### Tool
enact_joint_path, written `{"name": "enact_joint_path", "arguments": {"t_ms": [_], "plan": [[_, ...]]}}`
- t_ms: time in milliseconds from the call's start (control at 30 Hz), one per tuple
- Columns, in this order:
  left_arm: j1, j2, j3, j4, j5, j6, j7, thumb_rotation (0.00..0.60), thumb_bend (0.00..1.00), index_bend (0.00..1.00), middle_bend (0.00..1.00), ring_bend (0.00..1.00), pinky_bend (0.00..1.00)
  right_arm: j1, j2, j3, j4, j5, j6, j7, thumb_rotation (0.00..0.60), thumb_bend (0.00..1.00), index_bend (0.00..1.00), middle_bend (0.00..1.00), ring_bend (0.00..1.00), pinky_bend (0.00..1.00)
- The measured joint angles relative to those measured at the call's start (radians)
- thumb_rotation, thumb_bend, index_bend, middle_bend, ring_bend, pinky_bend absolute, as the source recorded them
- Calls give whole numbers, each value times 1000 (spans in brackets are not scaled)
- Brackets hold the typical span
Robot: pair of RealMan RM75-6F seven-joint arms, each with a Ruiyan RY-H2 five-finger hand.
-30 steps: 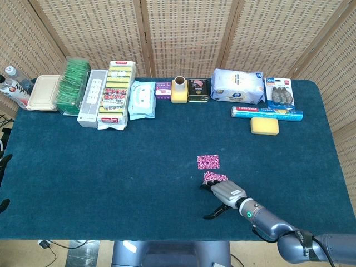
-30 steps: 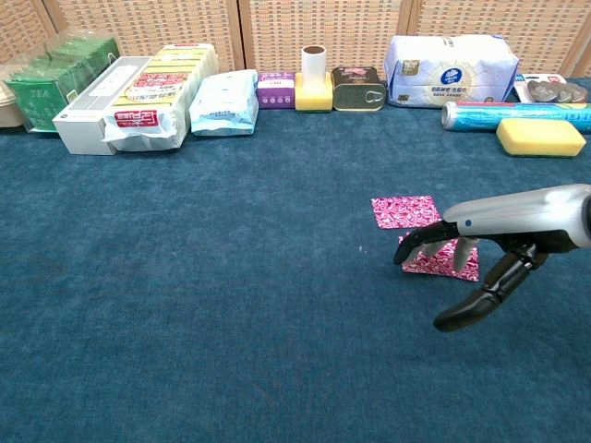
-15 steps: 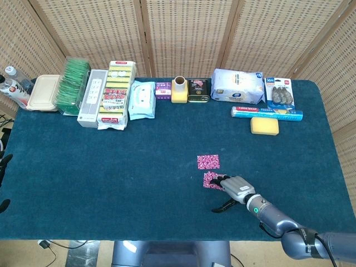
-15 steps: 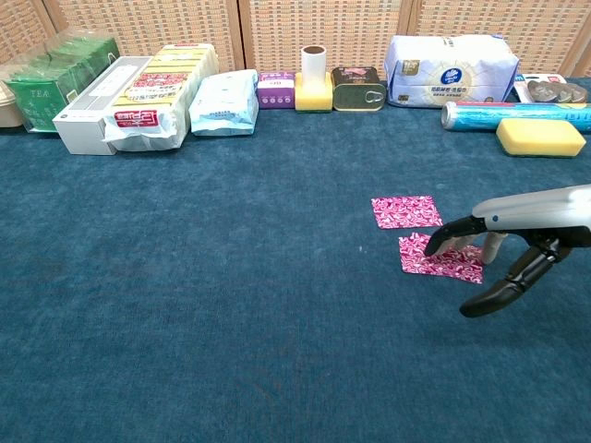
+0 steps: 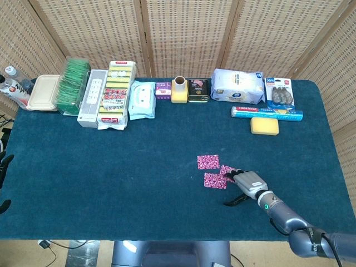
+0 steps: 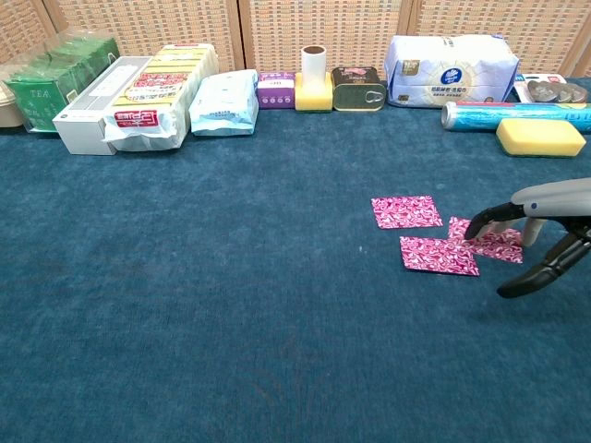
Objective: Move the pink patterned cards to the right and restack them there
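Note:
Three pink patterned cards lie flat on the blue cloth. One card [image 5: 208, 162] [image 6: 406, 211] is farthest from me, and a second card [image 5: 214, 181] [image 6: 440, 256] lies just in front of it. A third card [image 5: 227, 169] [image 6: 489, 242] lies to their right, its left corner overlapping the second. My right hand [image 5: 247, 183] [image 6: 540, 235] reaches in from the right. Its fingertips [image 6: 478, 226] press down on the third card, with the thumb [image 6: 536, 277] spread apart below. Only dark tips [image 5: 3, 160] show at the left edge of the head view, perhaps my left hand.
Goods line the table's far edge: a yellow sponge [image 5: 264, 125] [image 6: 540, 137], a blue foil roll [image 5: 267, 112], a tissue pack [image 5: 238, 86], a tin [image 5: 198, 90], and boxes and packets at the left [image 5: 114, 94]. Bare cloth [image 6: 231, 305] lies around the cards.
My right hand has slid to the right with its fingertips on a card. That card came off the near card and now lies to its right, so three cards show instead of two.

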Motion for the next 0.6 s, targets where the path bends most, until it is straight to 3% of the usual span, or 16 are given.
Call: {"name": "enact_joint_path", "arguments": {"t_ms": [433, 600], "plan": [[5, 1, 6, -5, 14, 8, -3, 600, 107, 0, 0, 0, 83, 15, -14, 6, 128, 125, -14, -28, 262, 9, 131, 119, 118, 205], [7, 1, 7, -5, 18, 11, -6, 600, 107, 0, 0, 0, 83, 21, -17, 12, 142, 159, 3, -45, 264, 11, 138, 51, 64, 173]]}}
